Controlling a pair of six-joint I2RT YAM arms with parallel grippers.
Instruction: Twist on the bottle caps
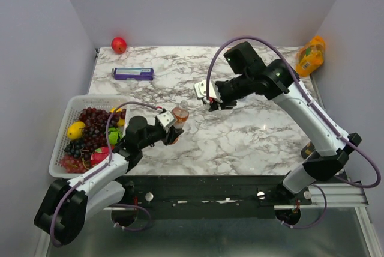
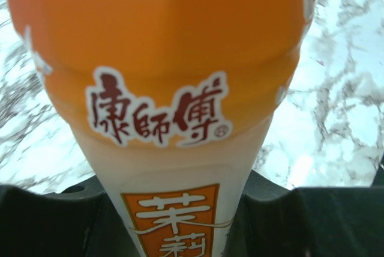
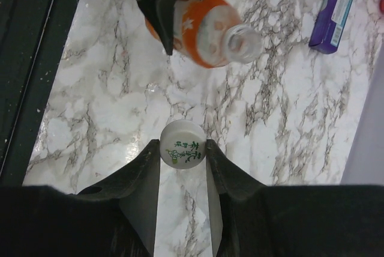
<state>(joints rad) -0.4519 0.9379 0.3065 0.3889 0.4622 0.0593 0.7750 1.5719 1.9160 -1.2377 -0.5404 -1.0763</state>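
My left gripper (image 1: 170,126) is shut on the orange-liquid bottle (image 1: 180,114), holding it tilted above the table with its neck open. The bottle's orange label fills the left wrist view (image 2: 174,89), between the dark fingers. My right gripper (image 1: 209,99) is shut on a whitish cap (image 3: 183,142) with green print, held above the marble to the right of the bottle. The right wrist view shows the uncapped bottle (image 3: 207,29) ahead, gripped by the left gripper (image 3: 157,5). The other bottles and caps are out of view.
A white basket (image 1: 63,143) of fruit stands at the left. A purple box (image 1: 133,74) lies at the back left, a red apple (image 1: 119,45) in the back corner, a yellow-orange pouch (image 1: 311,56) at the back right. A dark object (image 1: 307,148) sits by the right arm.
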